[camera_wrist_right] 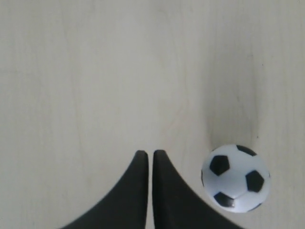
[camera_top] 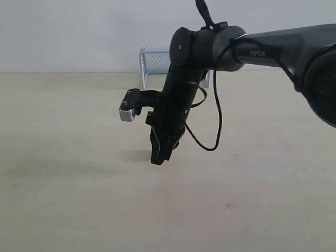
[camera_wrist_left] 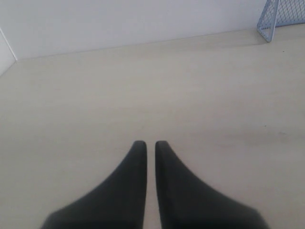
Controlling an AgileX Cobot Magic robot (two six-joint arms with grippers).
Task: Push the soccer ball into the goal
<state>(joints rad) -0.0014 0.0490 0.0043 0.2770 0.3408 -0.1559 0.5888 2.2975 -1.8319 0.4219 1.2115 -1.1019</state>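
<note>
The soccer ball (camera_wrist_right: 236,178), white with black patches, lies on the table close beside my right gripper (camera_wrist_right: 150,152), which is shut with nothing between its fingers. The exterior view has this gripper (camera_top: 157,157) pointing down at the table's middle, and the ball is hidden behind the arm. At the back stands the goal (camera_top: 155,60), pale frame with mesh, partly covered by the arm. My left gripper (camera_wrist_left: 150,143) is shut and empty over bare table. The goal's post (camera_wrist_left: 281,16) shows far off in a corner of its view.
A light wooden table (camera_top: 73,199) runs to a white wall at the back. The right arm's dark link (camera_top: 273,50) reaches in from the right, with a loose black cable (camera_top: 216,126) hanging from it.
</note>
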